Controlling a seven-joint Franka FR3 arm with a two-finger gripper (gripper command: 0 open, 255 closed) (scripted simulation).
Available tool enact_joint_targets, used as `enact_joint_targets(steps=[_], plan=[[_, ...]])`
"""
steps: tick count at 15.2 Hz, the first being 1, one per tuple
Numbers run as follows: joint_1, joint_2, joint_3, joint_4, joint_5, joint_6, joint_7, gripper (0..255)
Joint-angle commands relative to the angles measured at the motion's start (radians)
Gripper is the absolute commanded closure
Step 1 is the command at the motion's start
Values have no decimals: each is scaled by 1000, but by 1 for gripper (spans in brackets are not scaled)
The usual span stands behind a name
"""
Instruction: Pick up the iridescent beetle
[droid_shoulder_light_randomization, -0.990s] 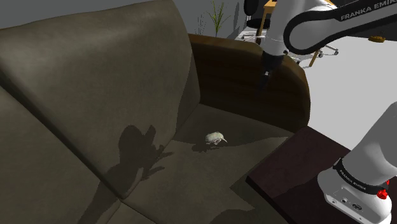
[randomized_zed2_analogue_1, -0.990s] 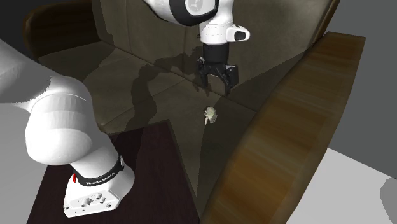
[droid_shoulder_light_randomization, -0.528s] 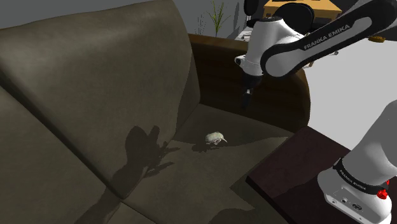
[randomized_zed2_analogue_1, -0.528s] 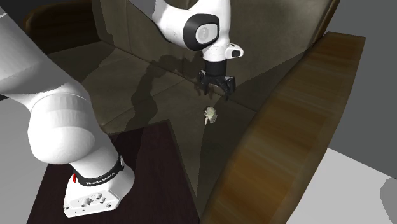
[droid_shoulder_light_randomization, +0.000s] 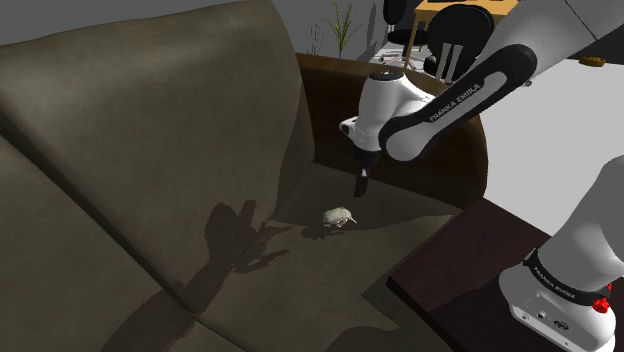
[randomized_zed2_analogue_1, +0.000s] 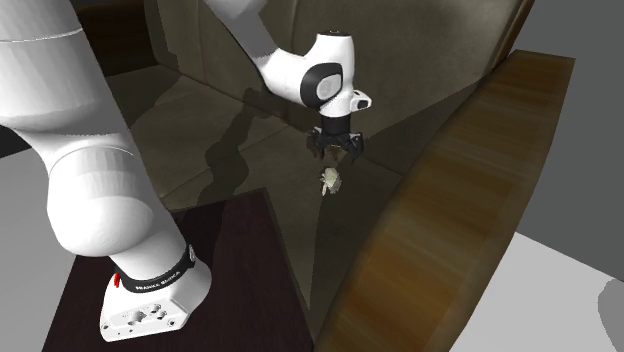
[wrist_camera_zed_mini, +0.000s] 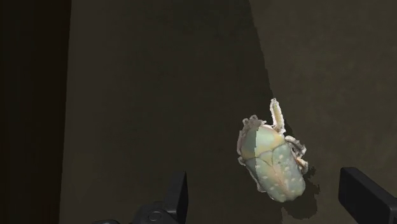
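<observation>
We have the gripper (randomized_zed2_analogue_1: 336, 153) hanging over the sofa's seat cushion (droid_shoulder_light_randomization: 420, 215) close to the brown armrest (randomized_zed2_analogue_1: 450, 220), with its fingers spread wide and clasping nothing. The pale greenish beetle (wrist_camera_zed_mini: 272, 162) lies on that cushion near the armrest, just under the gripper and apart from it. In the wrist view it sits between the two fingers' lines, its body slanted.

We judge three risks. The slant could let one finger catch a leg or the horn first and spin the beetle away. The rounded shell might squirt out of a shallow pinch. Going too low could drive the fingertips into the cushion, or bring the hand against the armrest.
</observation>
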Motion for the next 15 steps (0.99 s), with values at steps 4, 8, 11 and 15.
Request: enact_joint_targets(steps=[4, 8, 11, 15], plan=[[37, 180, 22, 84, -47, 103, -3, 0], [69, 291, 26, 144, -85, 156, 0, 0], [76, 330, 16, 150, -98, 189, 11, 0], [89, 391, -1, 163, -116, 238, 26, 0]])
